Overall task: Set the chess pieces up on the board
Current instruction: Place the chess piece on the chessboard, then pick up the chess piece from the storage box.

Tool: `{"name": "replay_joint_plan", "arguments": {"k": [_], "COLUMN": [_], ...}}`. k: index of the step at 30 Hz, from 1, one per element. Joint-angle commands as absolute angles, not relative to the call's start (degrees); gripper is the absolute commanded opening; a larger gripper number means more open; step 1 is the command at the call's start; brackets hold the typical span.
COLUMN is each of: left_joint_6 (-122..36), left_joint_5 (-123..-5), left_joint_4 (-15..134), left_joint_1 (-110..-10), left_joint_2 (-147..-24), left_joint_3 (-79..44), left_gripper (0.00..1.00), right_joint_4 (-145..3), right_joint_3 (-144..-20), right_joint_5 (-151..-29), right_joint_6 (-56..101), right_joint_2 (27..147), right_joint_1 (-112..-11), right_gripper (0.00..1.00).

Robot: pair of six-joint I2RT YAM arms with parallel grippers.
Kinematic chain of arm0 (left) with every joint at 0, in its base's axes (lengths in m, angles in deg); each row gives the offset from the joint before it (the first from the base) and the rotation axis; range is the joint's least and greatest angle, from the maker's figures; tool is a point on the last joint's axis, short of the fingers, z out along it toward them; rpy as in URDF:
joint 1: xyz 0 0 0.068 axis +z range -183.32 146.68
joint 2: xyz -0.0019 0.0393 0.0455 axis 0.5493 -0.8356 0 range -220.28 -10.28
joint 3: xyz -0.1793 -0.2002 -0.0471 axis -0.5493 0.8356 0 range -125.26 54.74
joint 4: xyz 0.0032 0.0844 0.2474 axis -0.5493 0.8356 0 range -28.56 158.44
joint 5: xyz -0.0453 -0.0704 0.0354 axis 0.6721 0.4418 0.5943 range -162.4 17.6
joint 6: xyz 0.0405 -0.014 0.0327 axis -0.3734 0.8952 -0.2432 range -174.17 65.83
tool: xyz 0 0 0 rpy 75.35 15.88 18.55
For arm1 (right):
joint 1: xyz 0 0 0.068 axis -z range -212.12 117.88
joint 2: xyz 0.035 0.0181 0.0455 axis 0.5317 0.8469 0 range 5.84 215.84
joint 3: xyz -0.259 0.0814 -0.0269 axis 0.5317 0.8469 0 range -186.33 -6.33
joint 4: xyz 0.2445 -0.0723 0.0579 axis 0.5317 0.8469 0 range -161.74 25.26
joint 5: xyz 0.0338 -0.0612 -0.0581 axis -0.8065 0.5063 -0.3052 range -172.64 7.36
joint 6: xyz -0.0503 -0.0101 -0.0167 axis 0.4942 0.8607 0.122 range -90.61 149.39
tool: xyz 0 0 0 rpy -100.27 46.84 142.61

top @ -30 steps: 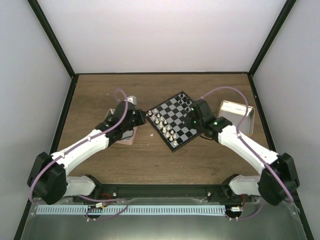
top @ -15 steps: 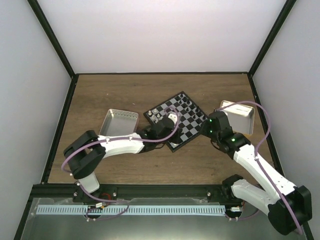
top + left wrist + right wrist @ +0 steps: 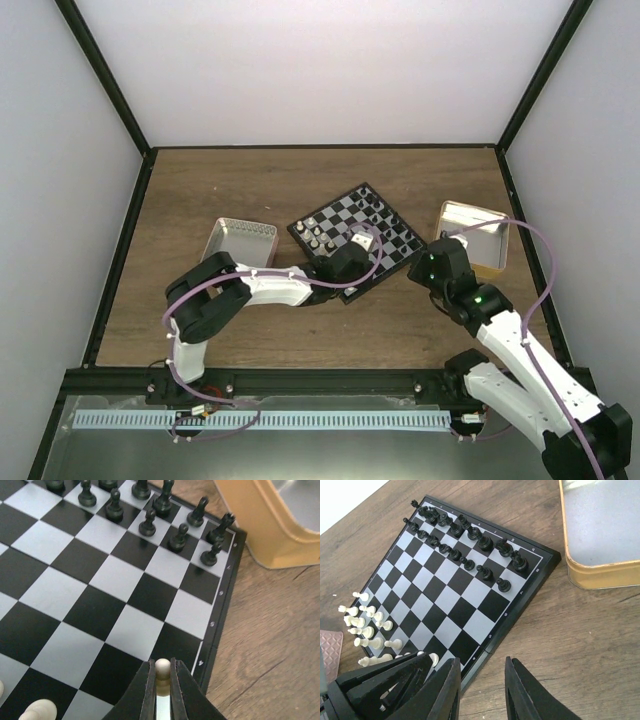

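Observation:
The board (image 3: 345,225) lies turned like a diamond at mid-table. Black chess pieces (image 3: 465,537) stand in two rows along its far right side, and cream-white pieces (image 3: 367,627) stand along its left side. My left gripper (image 3: 162,680) is shut on a cream-white pawn (image 3: 162,668), low over a square at the board's near right rim. It also shows in the top view (image 3: 362,243). My right gripper (image 3: 480,690) is open and empty over bare wood just off the board's near right edge, and shows in the top view (image 3: 432,262).
A tan box with a silvery inside (image 3: 478,235) stands right of the board, also in the right wrist view (image 3: 605,530). A second silvery box (image 3: 240,240) stands left of the board. A corner of the pink tray (image 3: 330,647) shows. Black frame posts edge the table.
My left arm has swung from the pink tray on the left across to the board's near right edge. My right arm has pulled back off the board toward the near right.

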State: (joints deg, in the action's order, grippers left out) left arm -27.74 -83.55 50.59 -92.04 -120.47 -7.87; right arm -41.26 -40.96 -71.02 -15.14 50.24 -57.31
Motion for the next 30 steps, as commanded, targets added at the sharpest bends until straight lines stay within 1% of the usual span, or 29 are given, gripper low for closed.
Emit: {"name": "replay_joint_plan", "arguments": {"k": [1,3,7,9,13,16,19,24,27,30], "left_joint_6": [-29.1,-29.2,-29.0,-28.6,-27.8,-26.1,-24.7,-21.1,-20.1,-19.9], "left_joint_5": [-85.2,-85.4,-85.9,-85.4,-85.8,-87.3,-89.2,-94.6,-95.8,-97.1], "left_joint_4": [50.5,51.0,52.4,52.4,53.0,53.1,53.1,58.8,61.7,63.1], "left_joint_1": [-92.1,-92.2,-92.2,-92.1,-92.1,-91.4,-90.4,-87.2,-84.5,-81.6], "left_joint_2": [-121.8,-121.7,-121.3,-120.6,-118.0,-113.1,-106.3,-94.5,-87.0,-80.5], "left_joint_3": [-9.2,-9.2,-9.5,-9.4,-9.2,-7.5,-3.9,1.8,6.3,10.9], "left_gripper": [0.07,0.12,0.31,0.35,0.35,0.36,0.38,0.44,0.45,0.5], "right_joint_4": [-41.3,-41.7,-42.6,-43.0,-43.4,-44.2,-43.7,-45.4,-46.4,-47.3], "right_joint_3": [-40.0,-39.7,-39.6,-39.7,-40.4,-41.9,-45.2,-49.0,-51.3,-53.6], "right_joint_5": [-70.5,-71.2,-73.2,-74.5,-77.6,-81.5,-85.1,-87.6,-88.2,-87.4], "right_joint_6": [-16.4,-16.5,-16.2,-15.7,-14.4,-10.7,-5.6,0.3,1.8,2.6], "right_joint_2": [49.5,49.5,49.6,49.8,51.0,54.3,61.3,72.3,78.0,83.7], "right_joint_1": [-56.7,-56.8,-56.7,-56.8,-56.8,-56.7,-56.7,-57.4,-58.6,-59.9], "right_gripper": [0.26,0.28,0.3,0.31,0.32,0.36,0.43,0.47,0.48,0.46]}}
